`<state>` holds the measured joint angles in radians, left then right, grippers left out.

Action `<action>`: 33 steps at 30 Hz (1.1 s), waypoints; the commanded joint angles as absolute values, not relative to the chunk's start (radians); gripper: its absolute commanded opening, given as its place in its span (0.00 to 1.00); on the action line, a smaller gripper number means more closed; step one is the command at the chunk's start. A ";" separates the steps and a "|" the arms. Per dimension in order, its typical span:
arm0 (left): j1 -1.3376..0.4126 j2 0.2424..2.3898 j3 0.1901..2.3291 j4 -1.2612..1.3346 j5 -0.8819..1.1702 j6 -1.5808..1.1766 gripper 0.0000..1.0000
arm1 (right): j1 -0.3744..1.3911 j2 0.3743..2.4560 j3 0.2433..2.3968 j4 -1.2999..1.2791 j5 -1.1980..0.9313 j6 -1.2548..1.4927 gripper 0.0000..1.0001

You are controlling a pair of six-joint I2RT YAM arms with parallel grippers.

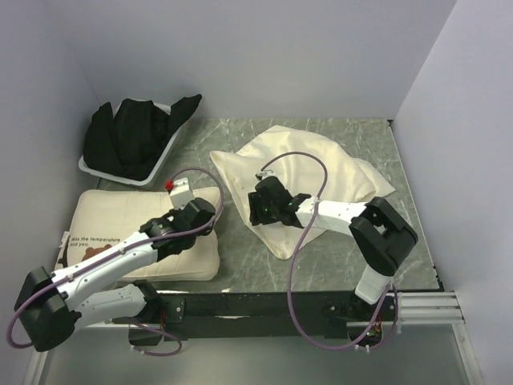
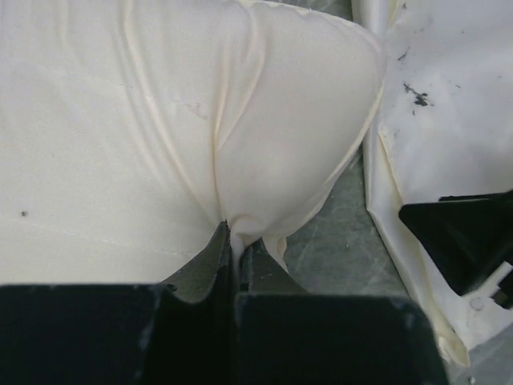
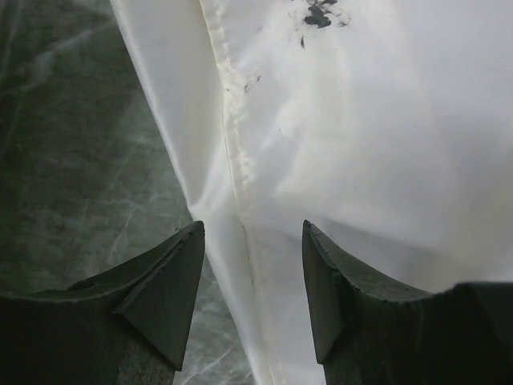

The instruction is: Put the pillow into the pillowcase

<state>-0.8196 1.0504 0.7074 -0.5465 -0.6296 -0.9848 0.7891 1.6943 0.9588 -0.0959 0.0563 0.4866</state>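
The pillow [image 1: 120, 220] is a thick cream cushion with a brown bear and black lettering at its left end, lying at the front left. My left gripper [image 1: 204, 215] is shut on the pillow's right edge; in the left wrist view the jaws [image 2: 235, 237] pinch a fold of the pillow [image 2: 160, 120]. The pillowcase [image 1: 321, 172] is a limp cream sack spread over the middle and right. My right gripper [image 1: 258, 210] is open over its left edge; in the right wrist view the fingers [image 3: 252, 241] straddle the pillowcase's hem [image 3: 337, 120].
A white tray [image 1: 100, 170] with a bundled black cloth [image 1: 132, 132] stands at the back left. Grey walls close in the left, back and right. The green marbled table [image 1: 248, 265] ends in a dark front edge.
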 commanded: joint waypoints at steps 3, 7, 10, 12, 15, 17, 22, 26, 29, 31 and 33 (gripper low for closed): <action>-0.813 0.980 0.758 -0.525 -0.537 -0.963 0.01 | 0.827 1.775 1.061 -0.153 0.147 0.446 0.59; -0.813 0.977 0.787 -0.517 -0.512 -0.946 0.01 | 0.834 1.827 1.095 -0.186 0.193 0.451 0.56; -0.815 0.980 0.799 -0.502 -0.489 -0.931 0.01 | 0.834 1.830 1.097 -0.190 0.232 0.468 0.44; -0.815 0.996 0.807 -0.496 -0.474 -0.922 0.01 | 0.834 1.827 1.104 -0.201 0.261 0.479 0.38; -0.824 1.017 0.813 -0.483 -0.449 -0.917 0.01 | 0.834 1.815 1.112 -0.209 0.287 0.489 0.24; -0.828 1.029 0.811 -0.471 -0.443 -0.917 0.01 | 0.834 1.795 1.112 -0.209 0.291 0.498 0.14; -0.860 1.078 0.833 -0.450 -0.430 -0.914 0.01 | 0.833 1.712 1.094 -0.216 0.316 0.532 0.04; -0.897 1.133 0.868 -0.440 -0.440 -0.920 0.01 | 0.833 1.626 1.074 -0.230 0.333 0.552 0.01; -0.922 1.175 0.887 -0.433 -0.445 -0.930 0.01 | 0.833 1.563 1.062 -0.244 0.333 0.558 0.00; -0.940 1.198 0.896 -0.431 -0.449 -0.930 0.01 | 0.833 1.533 1.055 -0.252 0.331 0.563 0.00; -0.953 1.210 0.907 -0.428 -0.453 -0.934 0.01 | 0.833 1.516 1.052 -0.258 0.339 0.566 0.00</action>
<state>-0.9245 1.1973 0.8387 -0.5110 -0.4683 -0.9138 0.8326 1.5749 1.0710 -0.2405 0.3004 0.5438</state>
